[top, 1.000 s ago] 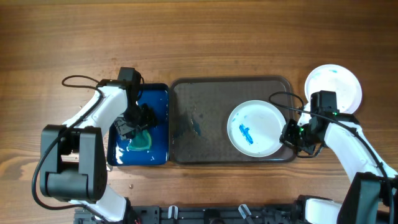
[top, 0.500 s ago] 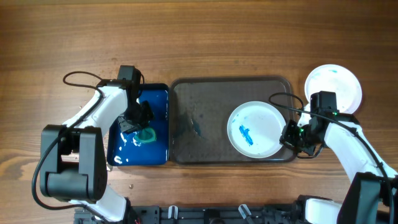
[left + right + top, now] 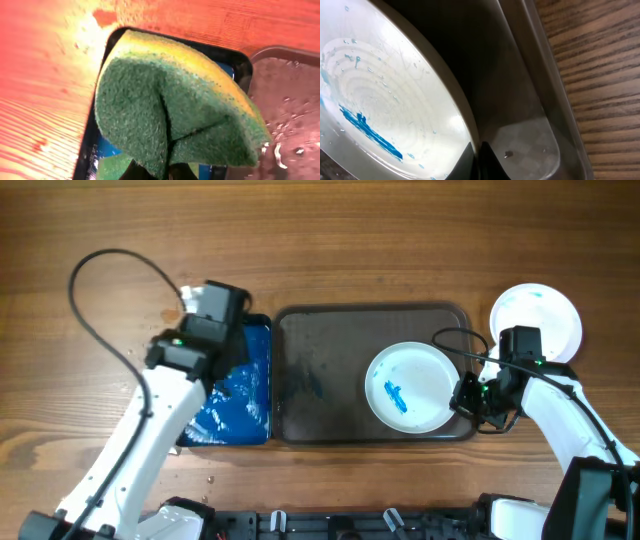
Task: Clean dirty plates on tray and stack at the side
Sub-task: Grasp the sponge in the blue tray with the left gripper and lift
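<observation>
One dirty plate, white with a blue smear, lies at the right end of the dark tray. My right gripper is shut on that plate's right rim; in the right wrist view its fingertips pinch the edge. A second white plate sits on the table, right of the tray. My left gripper is shut on a folded green and yellow sponge, held above the blue tray. In the overhead view the raised left arm hides the sponge.
The small blue tray holds wet blue liquid and stands against the dark tray's left side. Water drops lie on the wood near its far left corner. The right arm's cable loops over the tray's right end.
My left gripper closed on the sponge and lifted it off the blue tray, the arm rising toward the camera. The right gripper and its plate have not moved.
</observation>
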Controlling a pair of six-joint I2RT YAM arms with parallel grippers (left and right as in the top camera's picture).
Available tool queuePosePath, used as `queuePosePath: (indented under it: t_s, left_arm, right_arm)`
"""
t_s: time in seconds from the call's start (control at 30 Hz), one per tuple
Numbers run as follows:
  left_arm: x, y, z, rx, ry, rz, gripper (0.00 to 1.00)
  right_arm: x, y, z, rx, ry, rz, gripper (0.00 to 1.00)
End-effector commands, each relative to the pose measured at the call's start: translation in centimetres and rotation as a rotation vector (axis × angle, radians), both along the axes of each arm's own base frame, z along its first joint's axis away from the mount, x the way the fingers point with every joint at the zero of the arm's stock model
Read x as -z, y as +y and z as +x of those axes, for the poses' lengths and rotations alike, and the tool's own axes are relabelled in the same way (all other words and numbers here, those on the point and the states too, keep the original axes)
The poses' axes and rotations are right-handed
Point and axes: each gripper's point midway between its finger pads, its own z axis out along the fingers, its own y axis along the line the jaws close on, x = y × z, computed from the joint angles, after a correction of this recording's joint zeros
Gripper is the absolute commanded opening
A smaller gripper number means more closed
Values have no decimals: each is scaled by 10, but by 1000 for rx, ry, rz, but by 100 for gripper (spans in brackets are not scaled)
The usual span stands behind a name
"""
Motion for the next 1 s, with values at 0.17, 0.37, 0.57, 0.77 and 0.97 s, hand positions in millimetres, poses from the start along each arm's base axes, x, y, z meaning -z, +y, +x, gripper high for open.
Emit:
queuePosePath:
  t_s: [0.17,0.37,0.57,0.77,0.97]
  left_arm:
    - [-47,28,9,-78,-195,494,4]
    - [-52,32,9,-109,-218,509,4]
    - [-53,34,9,-133,-234,507,4]
    - [-53,34,9,-132,-234,506,4]
    - [-53,34,9,-132,-234,506,4]
  right_arm:
    - [-7,1,8,-22,-38,3,5]
    - [-7,1,8,-22,-38,2,4]
    - [-7,1,8,-21,-37,2,4]
    - [-7,1,8,-22,-38,2,4]
    - [-7,1,8,-21,-37,2,5]
